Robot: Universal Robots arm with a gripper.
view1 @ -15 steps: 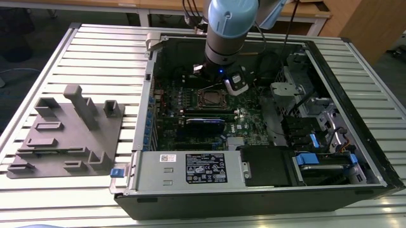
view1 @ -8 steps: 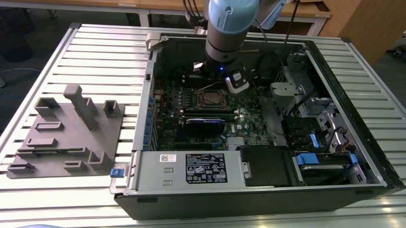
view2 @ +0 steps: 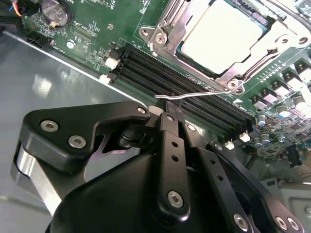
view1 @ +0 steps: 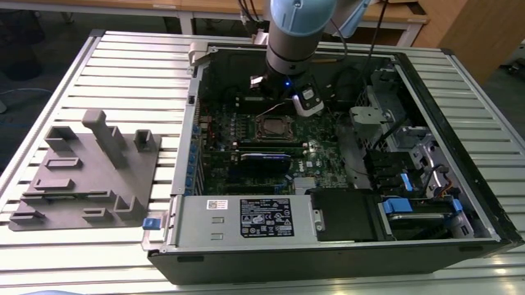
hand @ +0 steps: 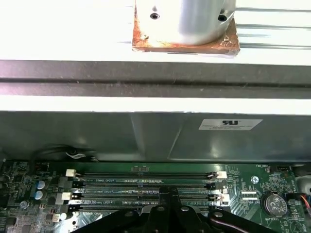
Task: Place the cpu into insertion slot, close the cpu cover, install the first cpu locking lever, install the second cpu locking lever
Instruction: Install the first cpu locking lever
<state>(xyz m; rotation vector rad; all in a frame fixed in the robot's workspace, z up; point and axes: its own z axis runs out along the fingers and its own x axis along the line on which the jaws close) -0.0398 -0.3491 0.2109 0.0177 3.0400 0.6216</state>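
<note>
Cpu [view2: 223, 36] sits in slot [view1: 273, 128], cover [view2: 171, 33] down; lever step judged in hand. End effector [view1: 302, 109] stands at 1 o'clock of slot in the exterior view, just beside loose lever [view2: 194, 95]; fingers are shut, but whether they grip it cannot be told. Latching demands a steady downward press.

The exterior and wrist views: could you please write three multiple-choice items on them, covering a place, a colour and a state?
1. Where is the grey fixture? A on the table, at the exterior view's left of the computer case; B inside the case; C on the floor.
2. The motherboard's colour? A red; B white; C green.
3. The cpu is: A on the table; B seated in the insertion slot; C on the fixture.
1 A: it rests on the slats beside the case. 2 C: green shows in both wrist views. 3 B: its silver top fills the socket.
</note>
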